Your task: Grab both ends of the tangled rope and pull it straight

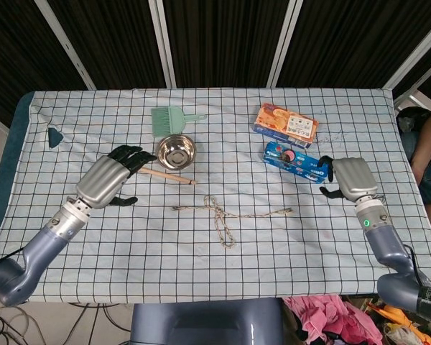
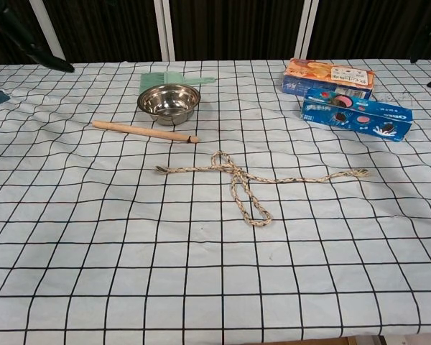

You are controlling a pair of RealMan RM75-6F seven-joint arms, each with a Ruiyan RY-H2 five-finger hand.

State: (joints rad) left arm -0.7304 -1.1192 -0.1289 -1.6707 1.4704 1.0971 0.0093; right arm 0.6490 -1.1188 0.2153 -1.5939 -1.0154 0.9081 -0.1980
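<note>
Both hands, the left hand (image 1: 113,177) and right hand (image 1: 350,178), hover empty with fingers loosely apart, well clear of the rope (image 1: 226,214) lying looped mid-surface (image 1: 129,266), so grasping both ends and pulling remain undone.

Bright even overhead light, soft shadows, sharp.

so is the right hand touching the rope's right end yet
Apart. The head view shows the right hand up beside the blue cookie box, with bare checked cloth between it and the rope.
</note>
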